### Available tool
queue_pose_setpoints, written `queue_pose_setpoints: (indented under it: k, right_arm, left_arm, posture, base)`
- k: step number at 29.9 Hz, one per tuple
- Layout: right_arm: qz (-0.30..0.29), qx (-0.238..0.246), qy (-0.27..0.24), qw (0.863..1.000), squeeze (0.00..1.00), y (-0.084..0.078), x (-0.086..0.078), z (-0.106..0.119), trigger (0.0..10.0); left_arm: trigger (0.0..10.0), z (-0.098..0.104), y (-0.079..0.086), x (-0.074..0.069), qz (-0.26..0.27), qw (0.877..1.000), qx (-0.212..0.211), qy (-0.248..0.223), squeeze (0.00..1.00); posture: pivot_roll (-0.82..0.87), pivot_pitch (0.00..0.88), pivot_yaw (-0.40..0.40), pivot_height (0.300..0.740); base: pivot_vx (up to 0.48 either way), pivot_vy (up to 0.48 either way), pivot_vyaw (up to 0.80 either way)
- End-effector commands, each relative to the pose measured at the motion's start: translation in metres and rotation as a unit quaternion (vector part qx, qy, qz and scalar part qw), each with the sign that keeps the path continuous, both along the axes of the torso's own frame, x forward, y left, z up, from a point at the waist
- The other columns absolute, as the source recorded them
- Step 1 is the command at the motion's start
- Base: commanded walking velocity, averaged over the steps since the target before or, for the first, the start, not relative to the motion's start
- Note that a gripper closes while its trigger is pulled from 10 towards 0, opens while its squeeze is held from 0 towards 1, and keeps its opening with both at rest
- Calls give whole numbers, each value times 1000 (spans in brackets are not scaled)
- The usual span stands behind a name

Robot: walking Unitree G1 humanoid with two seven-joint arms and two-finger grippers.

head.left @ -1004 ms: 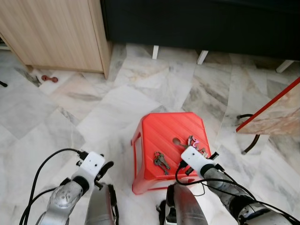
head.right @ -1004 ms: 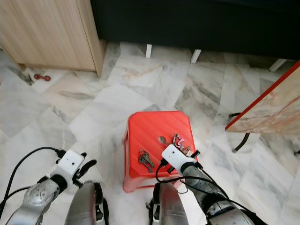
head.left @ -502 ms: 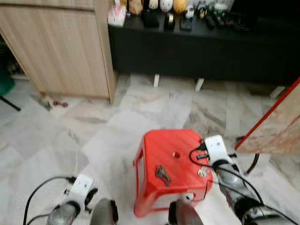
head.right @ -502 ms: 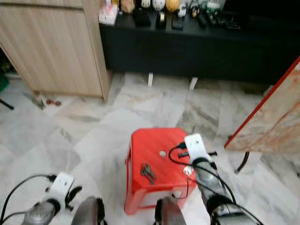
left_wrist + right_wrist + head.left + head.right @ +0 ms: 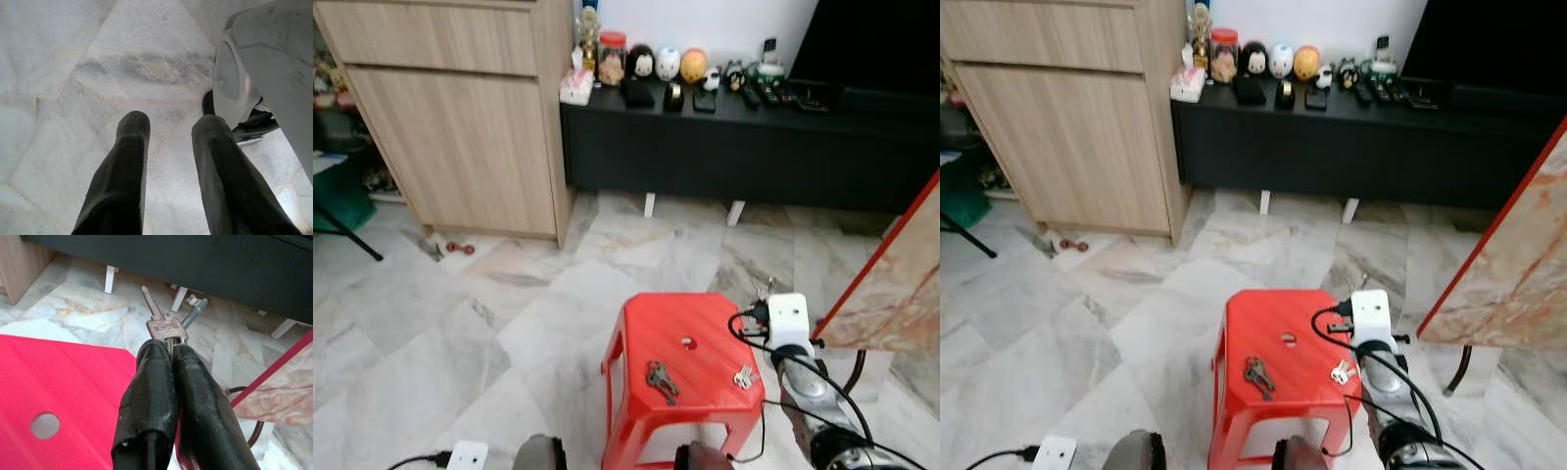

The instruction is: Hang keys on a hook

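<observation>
At the bottom left of the head view the left arm hangs idle; its wrist view shows the left pincer with fingers apart over bare marble floor.

Lower right of centre, the right pincer is raised beside the stool, clamped on the keys: one key head is pinched at the fingertips, the blade and a second key sticking out beyond. More keys lie on the stool top, and a small piece sits near its right edge.

Farther off, in the upper half, stand a wooden cabinet and a dark TV bench carrying small ornaments. I cannot make out a hook.

The grip looks thin, only on the key head, so a swing or knock while walking could probably twist the keys free.
</observation>
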State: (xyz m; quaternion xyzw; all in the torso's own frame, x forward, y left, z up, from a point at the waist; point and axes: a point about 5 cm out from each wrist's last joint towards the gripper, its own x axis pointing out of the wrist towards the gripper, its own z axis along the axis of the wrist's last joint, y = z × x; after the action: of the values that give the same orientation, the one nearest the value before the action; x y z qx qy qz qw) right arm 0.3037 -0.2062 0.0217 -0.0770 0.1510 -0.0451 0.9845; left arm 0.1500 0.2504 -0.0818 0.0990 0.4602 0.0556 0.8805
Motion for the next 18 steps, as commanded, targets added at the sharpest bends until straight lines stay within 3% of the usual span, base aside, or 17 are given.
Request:
queue_pose_setpoints:
  k: [1, 7, 18]
  right_arm:
    - [-15, 10, -27, 999, 0, -6, 10, 14, 10000]
    - [-28, 31, -24, 999, 0, -6, 8, 11, 10000]
    - [-25, 37, -16, 999, 0, -3, -4, 0, 10000]
  left_arm:
    - [10000, 0, -3, 3, 10, 1000, -6, -3, 0]
    - [10000, -3, -5, 0, 9, 1000, -10, 3, 0]
    - [10000, -6, -5, -8, 13, 1000, -17, 12, 0]
  posture:
    - [65, 0, -97, 638]
    - [73, 0, -98, 638]
    - [74, 0, -98, 638]
  base:
    - [0, 0, 0]
    - [0, 0, 0]
    - [-258, 0, 0]
